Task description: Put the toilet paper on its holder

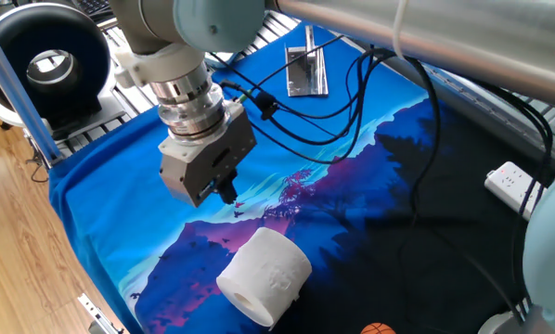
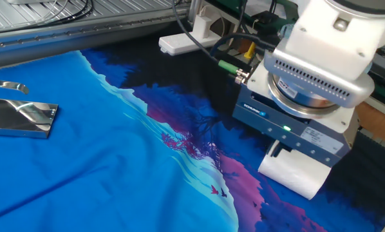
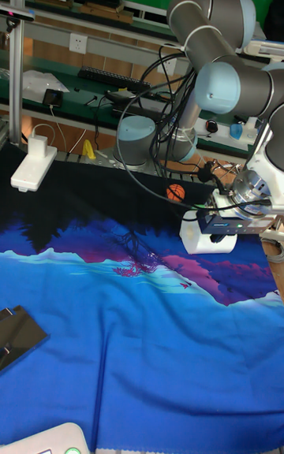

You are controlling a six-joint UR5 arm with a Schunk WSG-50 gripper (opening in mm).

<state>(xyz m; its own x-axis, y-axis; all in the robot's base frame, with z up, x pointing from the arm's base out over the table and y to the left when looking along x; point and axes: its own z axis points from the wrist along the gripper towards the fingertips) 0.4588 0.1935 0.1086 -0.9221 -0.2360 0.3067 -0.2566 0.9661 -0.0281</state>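
The toilet paper [image 1: 264, 274] is a plump white roll lying on its side on the printed cloth near the front edge. It also shows as a white block [image 2: 295, 173] below the gripper body and as a small roll [image 3: 207, 243]. My gripper [image 1: 226, 193] hangs up and to the left of the roll, apart from it. Its dark fingers sit close together with nothing between them. The holder [image 1: 306, 67] is a shiny silver stand on a flat base at the far end of the cloth, and it shows again at the left edge [image 2: 22, 119].
A large black ring-shaped device [image 1: 50, 60] stands off the cloth at the far left. White power strips [image 1: 508, 181] [image 2: 179, 44] lie at the table's edges. Black cables [image 1: 352, 111] trail from the arm across the cloth. An orange ball [image 3: 177, 193] sits near the roll.
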